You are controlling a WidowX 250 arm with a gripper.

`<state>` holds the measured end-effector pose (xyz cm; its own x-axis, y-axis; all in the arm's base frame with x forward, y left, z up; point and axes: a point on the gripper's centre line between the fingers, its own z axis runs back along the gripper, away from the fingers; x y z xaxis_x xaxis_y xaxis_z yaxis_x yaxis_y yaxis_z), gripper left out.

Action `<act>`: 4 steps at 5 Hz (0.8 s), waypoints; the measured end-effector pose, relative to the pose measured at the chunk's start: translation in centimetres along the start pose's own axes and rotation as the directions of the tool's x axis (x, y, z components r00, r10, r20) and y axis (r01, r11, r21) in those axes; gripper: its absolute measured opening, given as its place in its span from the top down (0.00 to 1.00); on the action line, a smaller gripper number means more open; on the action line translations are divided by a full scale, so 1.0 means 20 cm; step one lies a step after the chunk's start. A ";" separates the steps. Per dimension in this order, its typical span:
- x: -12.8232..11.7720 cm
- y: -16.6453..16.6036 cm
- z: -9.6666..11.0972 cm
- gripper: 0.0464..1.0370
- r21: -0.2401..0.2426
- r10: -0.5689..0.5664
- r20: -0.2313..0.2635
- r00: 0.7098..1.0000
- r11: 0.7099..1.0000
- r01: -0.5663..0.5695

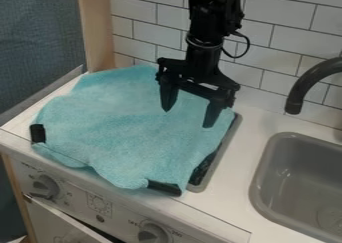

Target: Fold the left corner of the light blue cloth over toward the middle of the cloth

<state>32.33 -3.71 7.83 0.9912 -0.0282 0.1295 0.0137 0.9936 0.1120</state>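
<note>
The hand (189, 118), fingers parted and holding nothing, hung at the back right part of the turquoise cloth (120, 127), whose bulk spread toward the view's left and front over the counter (249, 137).

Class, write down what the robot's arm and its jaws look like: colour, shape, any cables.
The arm is black, with chunky jointed segments and a thin black cable looping at one side. Its black jaws are two tapering prongs beneath a wide crosspiece.
</note>
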 end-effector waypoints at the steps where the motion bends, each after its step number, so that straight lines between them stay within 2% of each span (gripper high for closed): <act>1: -0.03 0.01 -0.04 0.04 0.004 0.003 -0.032 0.999 1.000 -0.003; 2: -0.10 0.06 -0.07 0.04 0.014 0.025 -0.075 0.997 1.000 -0.024; 3: -0.11 0.17 -0.04 0.04 -0.033 0.066 -0.058 0.996 0.997 -0.068; 4: -0.13 0.33 -0.06 0.04 -0.057 0.122 -0.069 0.990 0.990 -0.126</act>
<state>30.07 3.00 7.09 0.9922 0.1008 0.0735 -0.1038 0.9938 0.0388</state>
